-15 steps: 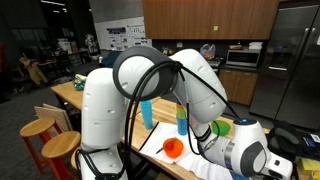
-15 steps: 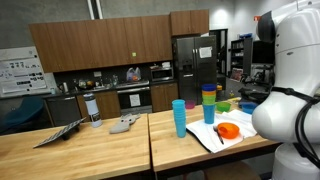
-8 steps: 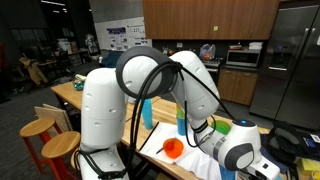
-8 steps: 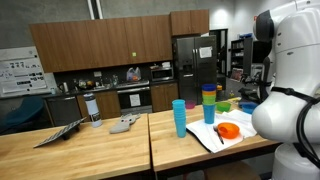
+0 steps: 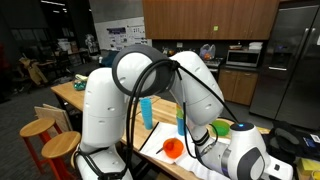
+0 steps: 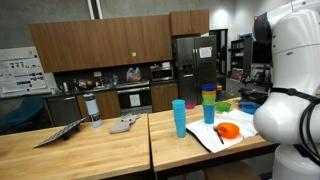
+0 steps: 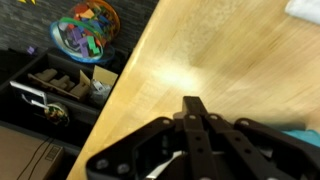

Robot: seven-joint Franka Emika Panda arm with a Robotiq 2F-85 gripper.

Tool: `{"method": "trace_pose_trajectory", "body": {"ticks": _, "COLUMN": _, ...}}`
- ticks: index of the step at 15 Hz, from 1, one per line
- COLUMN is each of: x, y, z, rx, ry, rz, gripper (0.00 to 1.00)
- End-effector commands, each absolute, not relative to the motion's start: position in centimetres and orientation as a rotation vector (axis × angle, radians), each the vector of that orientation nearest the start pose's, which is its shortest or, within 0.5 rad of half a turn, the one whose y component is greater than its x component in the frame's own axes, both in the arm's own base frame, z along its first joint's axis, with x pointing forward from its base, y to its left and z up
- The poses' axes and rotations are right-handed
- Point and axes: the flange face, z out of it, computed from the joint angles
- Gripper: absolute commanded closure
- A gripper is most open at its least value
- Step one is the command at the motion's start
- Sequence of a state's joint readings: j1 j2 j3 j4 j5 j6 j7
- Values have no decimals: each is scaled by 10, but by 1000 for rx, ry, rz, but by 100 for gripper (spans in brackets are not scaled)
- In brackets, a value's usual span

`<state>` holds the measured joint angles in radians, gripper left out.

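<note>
Seen from the wrist: 2 fingers [image 7: 191, 115] clenched together on nothing, above bare wood of the bench [image 7: 200, 50]. Nearest thing, a blue bowl, apart from them, at lower right. Beyond the bench edge, a bowl of colourful pieces [image 7: 85, 25].

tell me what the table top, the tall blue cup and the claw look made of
Table top: wood, probably sealed; pale grain with a soft glare patch in the wrist view.
Tall blue cup: likely plastic; even, opaque colour, slight sheen.
Claw: dark, matte, metal or hard plastic, hard to tell; its fingers are shut together.
</note>
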<state>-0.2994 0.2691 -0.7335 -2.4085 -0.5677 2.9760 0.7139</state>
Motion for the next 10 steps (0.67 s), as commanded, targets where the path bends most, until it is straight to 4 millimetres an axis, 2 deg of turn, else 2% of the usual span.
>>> {"method": "trace_pose_trajectory", "body": {"ticks": 1, "x": 293, "y": -436, "z": 267, "rx": -3079, "ry": 1756, "rz": -611, "gripper": 100}}
{"method": "trace_pose_trajectory", "body": {"ticks": 4, "x": 288, "y": -436, "z": 267, "rx": -3099, "ry": 1697, "rz": -670, "gripper": 100}}
{"method": "trace_pose_trajectory", "body": {"ticks": 6, "x": 284, "y": -433, "z": 261, "rx": -3076, "ry": 1721, "rz": -633, "gripper": 100}}
{"method": "trace_pose_trajectory", "body": {"ticks": 10, "x": 256, "y": -441, "z": 249, "rx": -3038, "ry": 1826, "rz": -549, "gripper": 100}}
